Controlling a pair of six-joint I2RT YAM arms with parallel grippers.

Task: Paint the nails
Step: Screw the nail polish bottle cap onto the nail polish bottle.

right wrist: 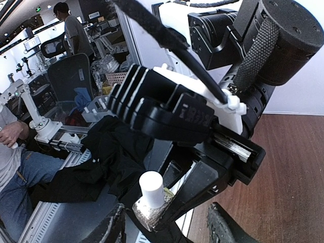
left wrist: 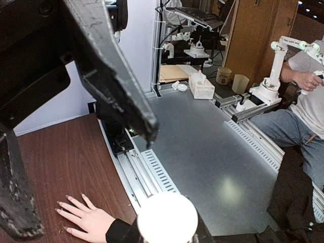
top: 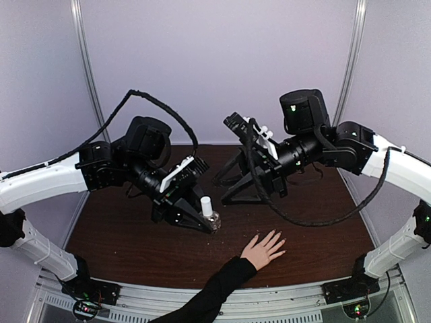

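A white-capped glass bottle (top: 207,206) is clamped in the left gripper (top: 209,226). The right gripper (top: 221,190) is held near it, jaws apart.

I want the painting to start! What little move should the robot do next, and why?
Probably lower the open right gripper onto the white cap, to unscrew it: the left gripper holds the small glass bottle, cap on, near the hand.

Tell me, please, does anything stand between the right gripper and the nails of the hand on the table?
Nothing visible does. In the top view only bare table lies between the right gripper and the nails. The white-capped glass bottle, held by the left gripper, stands beside that path, not in it.
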